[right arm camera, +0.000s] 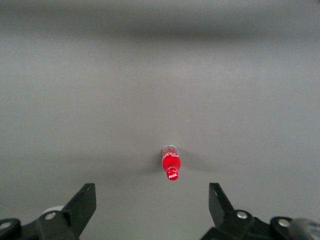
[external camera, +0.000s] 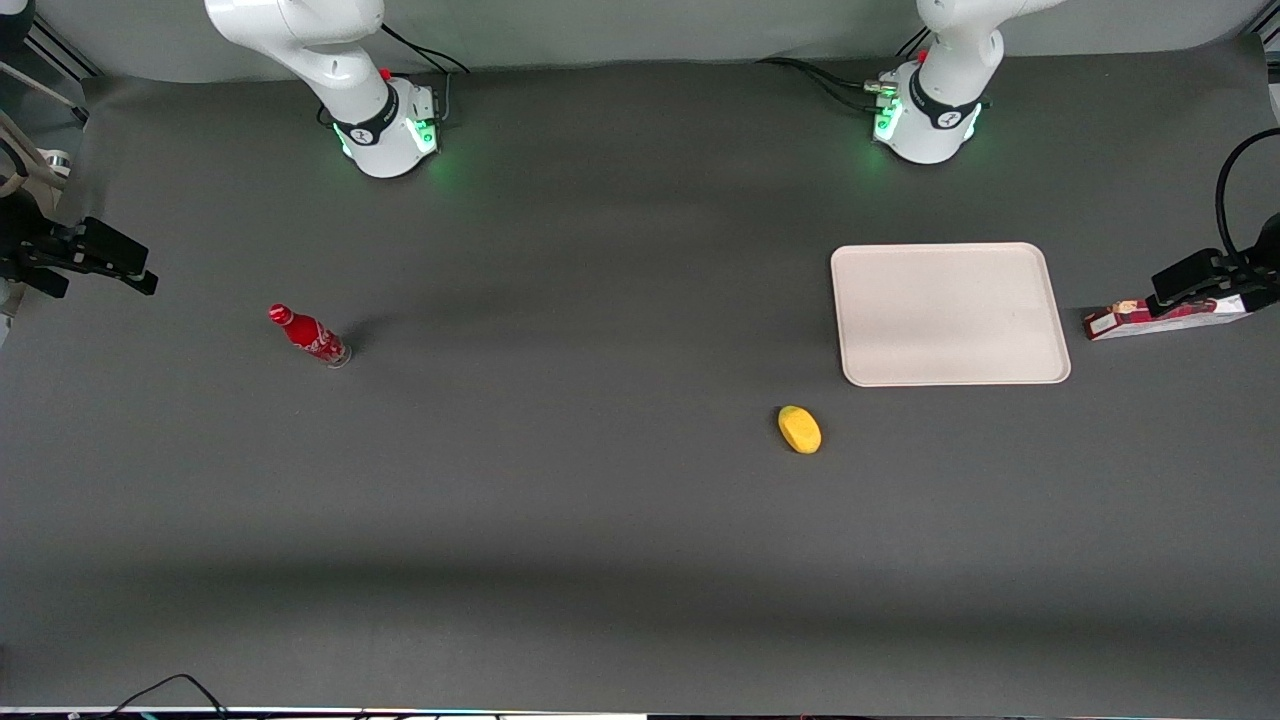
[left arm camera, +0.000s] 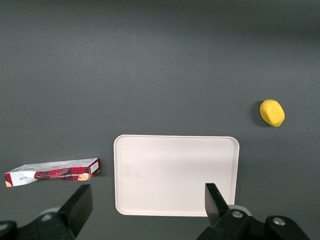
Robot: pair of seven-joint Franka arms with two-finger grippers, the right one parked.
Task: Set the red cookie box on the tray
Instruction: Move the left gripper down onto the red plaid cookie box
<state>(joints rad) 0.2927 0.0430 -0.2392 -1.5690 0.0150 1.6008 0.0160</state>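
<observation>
One tool (left arm camera: 145,207), fingers spread wide, empty.
Red cookie box (left arm camera: 52,171) on table beside it; tray (left arm camera: 176,175) under tool.

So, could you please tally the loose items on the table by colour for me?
Red: 2, the long dark-red cardboard cookie box and the upright red soda bottle
Cream-white: 1, the flat rectangular tray
Yellow: 1, the rounded lump
Total: 4
The left end effector hangs open above the tray.
</observation>
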